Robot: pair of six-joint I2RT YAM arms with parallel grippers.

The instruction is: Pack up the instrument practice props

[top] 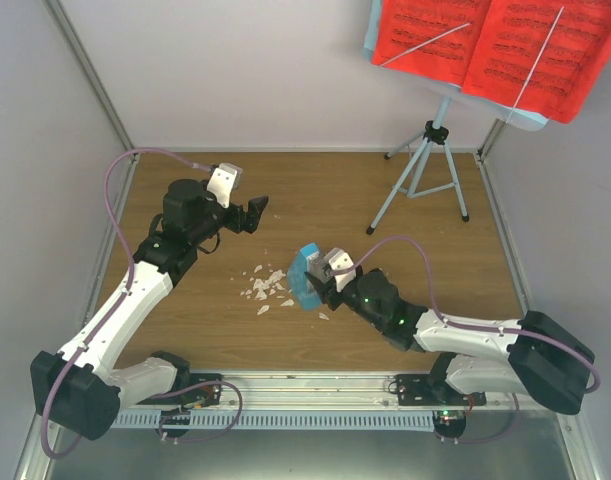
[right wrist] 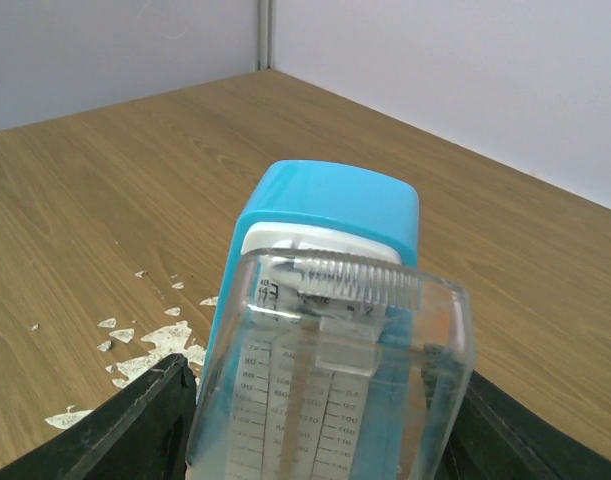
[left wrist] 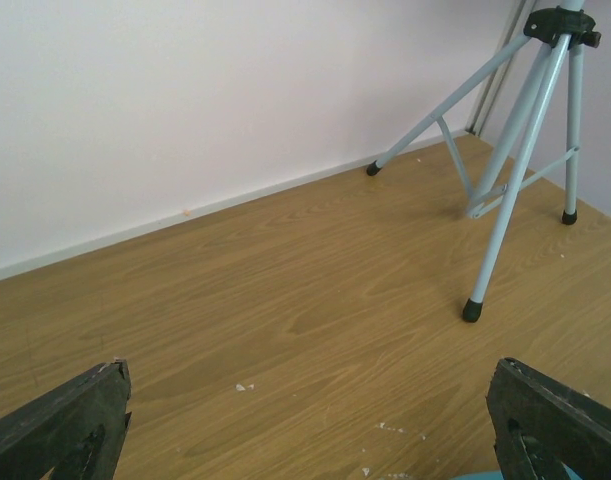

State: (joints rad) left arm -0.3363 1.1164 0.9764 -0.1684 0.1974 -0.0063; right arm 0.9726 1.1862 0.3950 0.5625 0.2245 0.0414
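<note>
Pincer on the right arm (top: pixel 323 270) is clenched on the small blue box (top: pixel 305 278), with the clear triangular piece (right wrist: pixel 335 370) at its front, near white scraps (top: pixel 265 285) on the table (top: pixel 185 330). Left pincer (top: pixel 253 212) hangs released near the music stand (top: pixel 425 170), which carries red pages (top: pixel 495 45).

Standing upright at the surface's (top: pixel 235 200) far right corner on splayed tripod legs: pale-blue music stand (top: pixel 426 172), carrying red sheet-music pages (top: pixel 505 45). Sitting near mid-surface, being gripped by the right tool (top: pixel 317 280): small blue box (top: pixel 303 272), clear piece (right wrist: pixel 325 400) fronting it.

Small white scraps (top: pixel 266 287) lie scattered near the middle of the wooden table (top: pixel 315 190), with pale walls (top: pixel 245 70) at its far and side edges.
</note>
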